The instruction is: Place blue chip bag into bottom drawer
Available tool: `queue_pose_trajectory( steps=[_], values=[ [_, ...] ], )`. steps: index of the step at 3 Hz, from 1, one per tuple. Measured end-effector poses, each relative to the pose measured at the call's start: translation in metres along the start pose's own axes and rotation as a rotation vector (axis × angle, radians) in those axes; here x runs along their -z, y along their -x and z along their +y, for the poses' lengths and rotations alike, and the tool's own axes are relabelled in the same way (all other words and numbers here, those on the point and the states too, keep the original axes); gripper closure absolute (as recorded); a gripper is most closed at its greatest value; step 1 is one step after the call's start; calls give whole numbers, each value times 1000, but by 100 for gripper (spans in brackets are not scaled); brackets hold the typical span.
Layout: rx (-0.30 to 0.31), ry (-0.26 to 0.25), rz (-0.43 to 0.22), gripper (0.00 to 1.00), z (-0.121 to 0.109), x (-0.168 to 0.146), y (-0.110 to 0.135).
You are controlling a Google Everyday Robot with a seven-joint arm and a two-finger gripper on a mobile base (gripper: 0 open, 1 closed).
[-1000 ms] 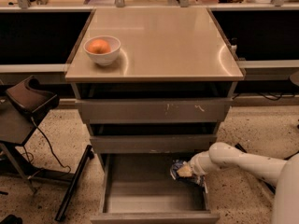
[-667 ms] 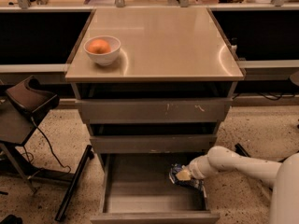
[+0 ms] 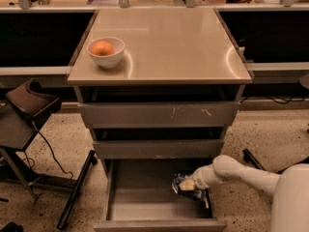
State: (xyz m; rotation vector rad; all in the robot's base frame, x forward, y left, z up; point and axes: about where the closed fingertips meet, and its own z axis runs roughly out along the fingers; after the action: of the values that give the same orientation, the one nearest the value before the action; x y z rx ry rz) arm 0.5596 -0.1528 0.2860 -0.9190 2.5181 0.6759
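The bottom drawer point(image 3: 140, 197) of the grey cabinet is pulled out, its plain grey floor showing. The blue chip bag point(image 3: 182, 184) sits low inside the drawer at its right side, crinkled dark blue with light patches. My gripper point(image 3: 189, 185) at the end of the white arm reaches in from the right and is at the bag, holding it close to the drawer floor. The arm's wrist hides part of the bag.
A white bowl with an orange point(image 3: 105, 50) stands on the cabinet top point(image 3: 183, 42) at the left. The top drawer front point(image 3: 159, 114) and middle drawer front point(image 3: 159, 149) are above. A black chair point(image 3: 29, 105) and cables stand at the left.
The gripper and the chip bag have moved slightly left and lower into the drawer.
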Motion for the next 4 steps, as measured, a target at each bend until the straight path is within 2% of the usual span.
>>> queue_pose_trajectory(
  steps=[2, 3, 4],
  values=[
    [-3, 219, -33, 100, 2, -122, -44],
    [-27, 192, -58, 87, -27, -135, -52],
    [-27, 189, -60, 63, -28, -135, -51]
  ],
)
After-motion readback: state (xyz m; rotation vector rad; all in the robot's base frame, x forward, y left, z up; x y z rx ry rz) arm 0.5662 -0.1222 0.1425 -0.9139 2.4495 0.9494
